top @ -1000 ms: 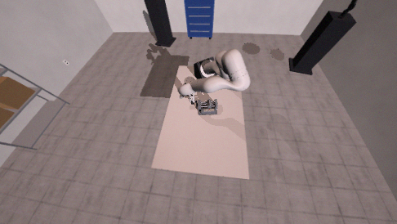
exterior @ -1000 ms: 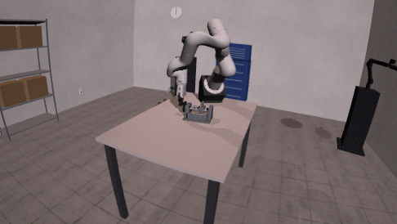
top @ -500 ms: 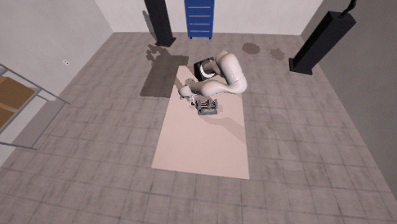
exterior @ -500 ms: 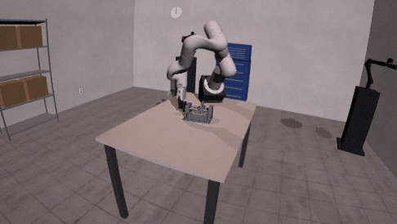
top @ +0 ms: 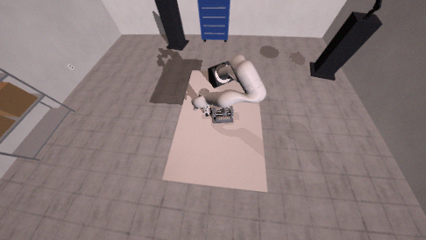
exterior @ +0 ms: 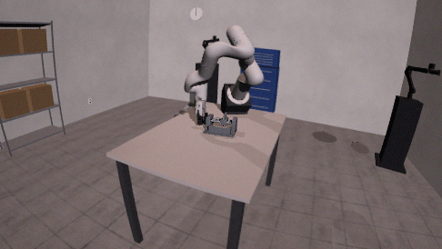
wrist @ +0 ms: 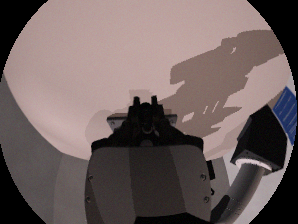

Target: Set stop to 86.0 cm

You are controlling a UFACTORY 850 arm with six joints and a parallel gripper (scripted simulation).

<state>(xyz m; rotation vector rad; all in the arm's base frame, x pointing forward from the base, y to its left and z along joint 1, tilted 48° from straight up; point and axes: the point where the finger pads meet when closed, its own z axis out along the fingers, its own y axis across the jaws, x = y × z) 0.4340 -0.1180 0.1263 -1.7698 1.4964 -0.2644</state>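
Largest to smallest, with the fixture as landmark. The table (top: 210,162) (exterior: 182,154) (wrist: 125,50) lies beneath the fixture and extends beyond it on every side. The pale arm (top: 252,81) (exterior: 211,59) (wrist: 245,187), not the only one, rises behind the fixture and arches over to its left end, as seen from the top view. The shelf (top: 54,134) (exterior: 58,78), well apart to the left of the fixture, holds brown boxes (top: 17,100) (exterior: 40,96), whose contents are hidden. The blue cabinet (top: 214,19) (exterior: 266,77) (wrist: 286,112) stands far behind it, drawers shut. The fixture (top: 223,119) (exterior: 220,128) (wrist: 170,120) sits upright, its long axis running across the table; the stop's setting is too small to read. The claw (top: 207,113) (exterior: 200,122) (wrist: 145,103) points down just beside that left end, its fingers drawn nearly together and judged to be pinching the handwheel, itself too small and hidden to make out. The fixture thus lies to the claw's right in the top view. The coming move probably turns on this end-on relation: turning to the required setting, then spreading the fingers and withdrawing without nudging the wheel.
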